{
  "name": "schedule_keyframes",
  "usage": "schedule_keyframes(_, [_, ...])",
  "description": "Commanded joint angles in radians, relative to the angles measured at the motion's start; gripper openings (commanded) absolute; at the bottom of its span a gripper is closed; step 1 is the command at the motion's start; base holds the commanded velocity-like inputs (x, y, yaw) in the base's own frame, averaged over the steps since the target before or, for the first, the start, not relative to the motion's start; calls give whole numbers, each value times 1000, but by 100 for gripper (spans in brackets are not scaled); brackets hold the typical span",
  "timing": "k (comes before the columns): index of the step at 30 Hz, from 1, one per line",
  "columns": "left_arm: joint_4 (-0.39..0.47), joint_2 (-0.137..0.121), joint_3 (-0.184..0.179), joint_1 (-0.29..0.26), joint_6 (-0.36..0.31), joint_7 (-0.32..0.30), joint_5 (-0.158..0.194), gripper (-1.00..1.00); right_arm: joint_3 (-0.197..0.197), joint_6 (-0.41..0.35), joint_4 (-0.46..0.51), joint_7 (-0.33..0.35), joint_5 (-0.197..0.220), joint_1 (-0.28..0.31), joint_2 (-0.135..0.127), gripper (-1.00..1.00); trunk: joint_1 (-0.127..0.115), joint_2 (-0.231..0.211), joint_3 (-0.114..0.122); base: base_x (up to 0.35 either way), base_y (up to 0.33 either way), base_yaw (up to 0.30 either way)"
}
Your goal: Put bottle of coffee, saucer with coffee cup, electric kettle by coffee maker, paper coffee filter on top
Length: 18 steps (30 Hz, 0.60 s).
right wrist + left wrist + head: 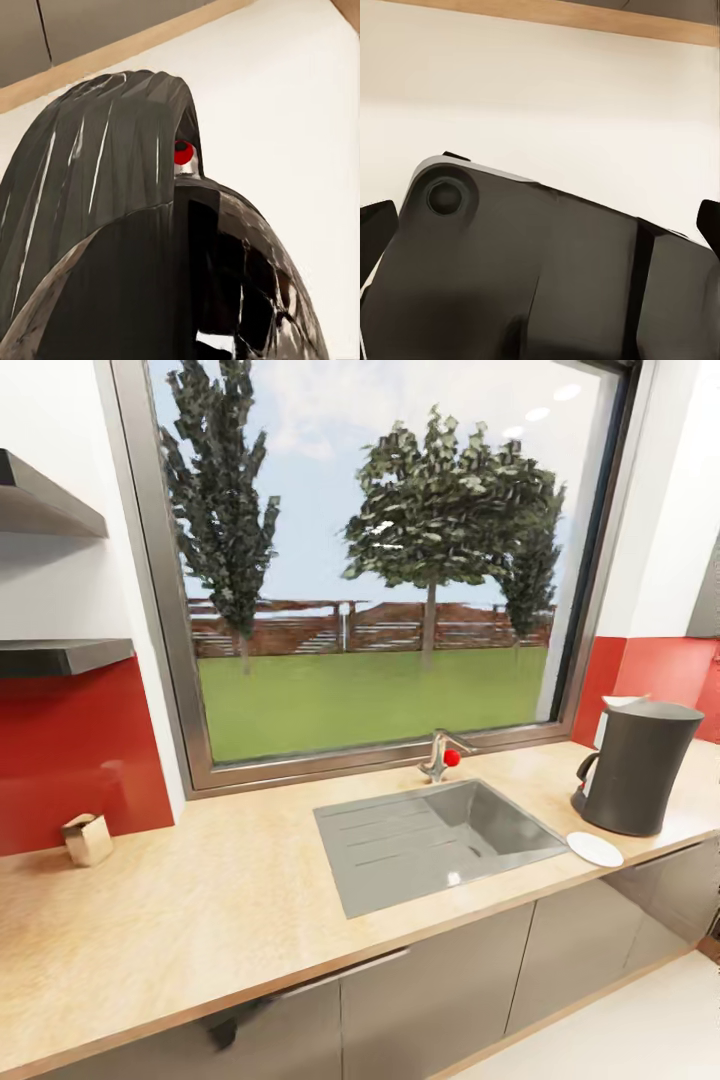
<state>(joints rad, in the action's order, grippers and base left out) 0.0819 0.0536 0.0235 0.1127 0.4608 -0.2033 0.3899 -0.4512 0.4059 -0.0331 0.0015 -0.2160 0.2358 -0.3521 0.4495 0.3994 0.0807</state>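
The counter [230,890] runs the whole width of the head view under a big window, with a steel sink [430,840] set into it and two black shelves [60,655] on the wall at the left, both bare as far as they show. At the right end the coffee maker [640,765] stands upright, a tall dark grey cylinder, probably heavy and stiff and best left where it is. Just in front of it, close but apart, lies the saucer [595,848]: thin, light, likely slippery and brittle, so a pinch at its rim suits it. A small tan box [88,838] sits by the red wall at the left; what it holds is unclear.

The jar, cup and kettle are not to be made out here. Both wrist views look onto dark robot casing and pale floor, so whether the jaws of either arm are open or closed cannot be told.
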Motion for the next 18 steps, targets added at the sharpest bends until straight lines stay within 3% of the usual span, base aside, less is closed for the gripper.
schedule_keyframes(1, [1, 0, 2, 1, 0, -8, 10, 100, -8, 5, -2, 0, -6, -4, 3, -100, 0, 1, 0, 78, -318, 0])
schedule_keyframes(7, [1, 0, 3, 1, 1, -8, 13, 100, -7, 4, -2, 0, -12, -32, 40, -100, 0, 1, 0, 77, -318, 0])
schedule_keyframes(18, [1, 0, 4, 1, 1, -8, 15, 100, -6, 2, -2, -3, -19, -38, 46, -100, 0, 1, -4, 78, -318, 104])
